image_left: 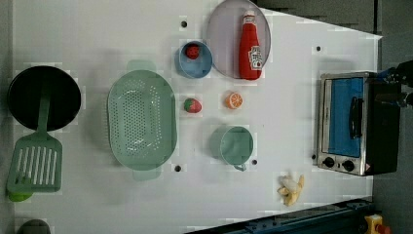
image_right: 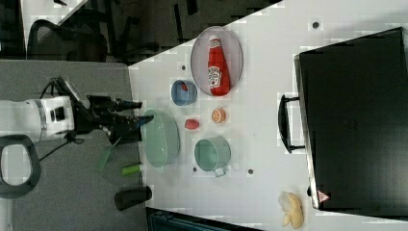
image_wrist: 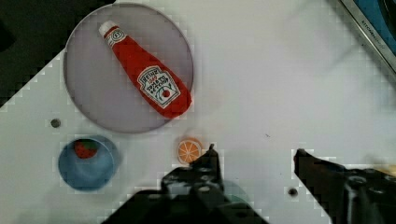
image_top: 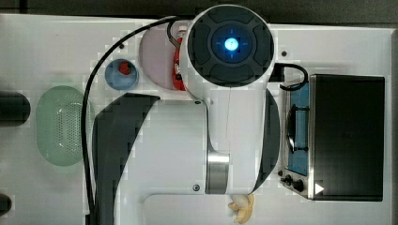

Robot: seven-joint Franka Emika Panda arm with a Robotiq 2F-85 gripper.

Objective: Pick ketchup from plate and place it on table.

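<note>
desk first: broad white top with a few dark holes, toaster oven on the left view's right, green perforated basket toward the left view's left. my arm sits high over the middle in the top view and hides part of the plate.

plate: pale mauve-grey round dish near the far edge of the desk. ketchup lies flat on it, cap toward the desk edge, base just over the plate rim on the inner side. wrist view gives the same: ketchup lying diagonally across the plate, label up.

small stuff near it: blue bowl with a red piece close to the plate's side, orange slice just beside the bottle's base, green cup further in.

tool: released, jaws standing apart with nothing between them, hanging well above the desk and short of the plate, roughly over the orange slice area.

step, as i judge it: approach, pick not yet started. next i'd bring the tool over the bottle's body, turn the wrist so the jaws straddle its narrow width, then descend. risk i see: clipping the plate rim, or the bottle rolling.
</note>
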